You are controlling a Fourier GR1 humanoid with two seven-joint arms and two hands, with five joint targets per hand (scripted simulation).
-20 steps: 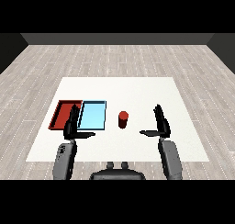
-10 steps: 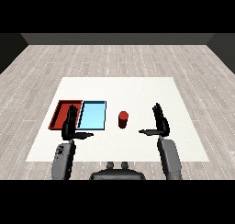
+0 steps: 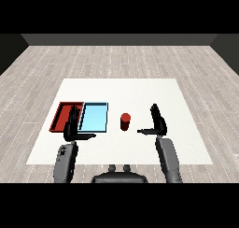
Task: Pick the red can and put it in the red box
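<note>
Grey forearms are seen rising from the lower corners of the head view, each ending in a black hand held above the white desk. The left hand is raised with its fingers straight and pointing away from the robot, the thumb stretched sideways toward the middle; nothing is held in it. Its fingers are set in front of the right part of the red tray, so part of its near edge is hidden. The right hand is posed likewise, fingers straight and upright, thumb extended toward the left, and nothing is grasped. Between the hands, nearer the right one but apart from it, the red can is stood upright on the desk, just beside the light blue tray. The red tray is laid touching the blue tray's left side, well apart from the can. Tray contents cannot be made out.
</note>
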